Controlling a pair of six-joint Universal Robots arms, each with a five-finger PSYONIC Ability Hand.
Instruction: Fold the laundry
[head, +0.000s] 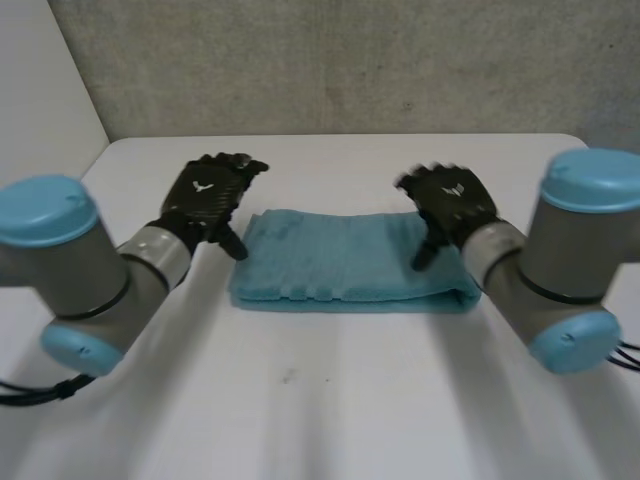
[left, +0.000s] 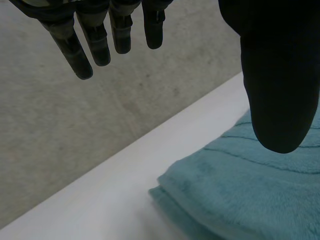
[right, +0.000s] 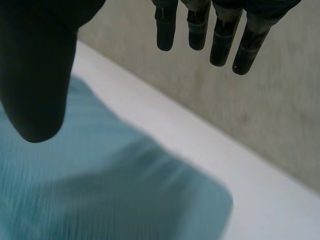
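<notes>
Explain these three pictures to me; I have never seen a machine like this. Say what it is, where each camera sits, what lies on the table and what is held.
This is a robot with two arms, each ending in a black hand with fingers and a thumb. The wide picture comes from a camera behind and between the arms, looking down at the white table. The other two come from cameras on the wrists, each looking along its own hand. On the table lies one folded teal towel. The left hand is at one end of it, the right hand at the other. Both are open, fingers straight, and hold nothing.
</notes>
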